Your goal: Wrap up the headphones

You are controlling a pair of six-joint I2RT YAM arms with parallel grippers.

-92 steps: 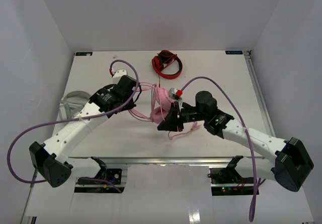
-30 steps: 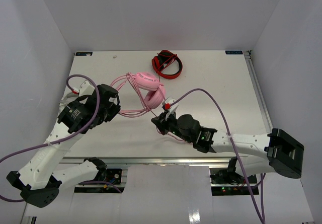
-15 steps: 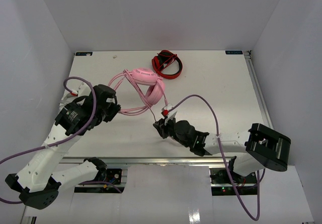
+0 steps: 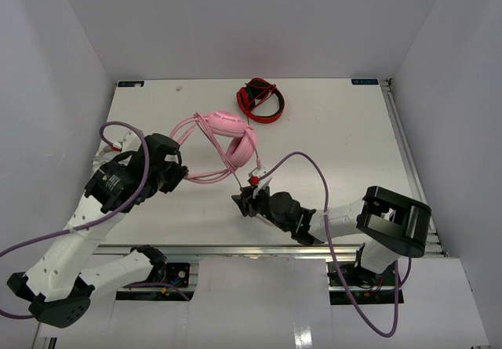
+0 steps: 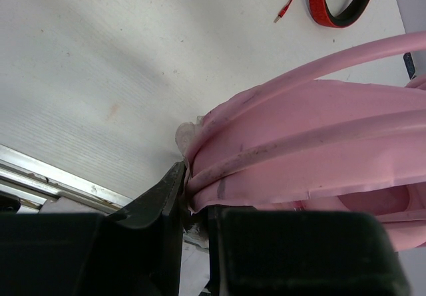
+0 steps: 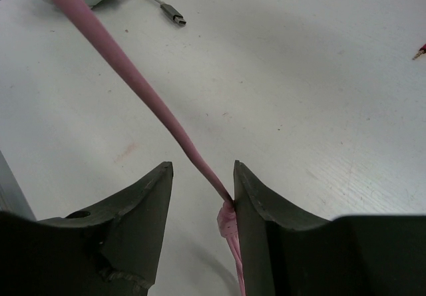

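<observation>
The pale pink headphones (image 4: 234, 133) are held up above the table just in front of the red-and-black pair, their thin pink cable (image 4: 208, 175) running down to the right gripper. My left gripper (image 4: 180, 173) is shut on the pink headband with cable strands pressed against it (image 5: 319, 143); its jaws (image 5: 196, 189) pinch the band's edge. My right gripper (image 4: 238, 200) sits near the table's front edge, open. In the right wrist view the cable (image 6: 133, 76) passes between its jaws (image 6: 202, 176) and leans on the right finger (image 6: 266, 216), where a small pink junction piece sits.
The red-and-black headphones (image 4: 260, 102) lie at the back centre, also in the left wrist view (image 5: 339, 3) with a red cable end. A grey USB plug (image 6: 174, 16) lies ahead of the right gripper. The table's metal front rail (image 5: 53, 173) is close.
The left arm has drawn back to the left with the headband. The right arm has folded in, its gripper dropping toward the table. The headphones now hang farther back.
</observation>
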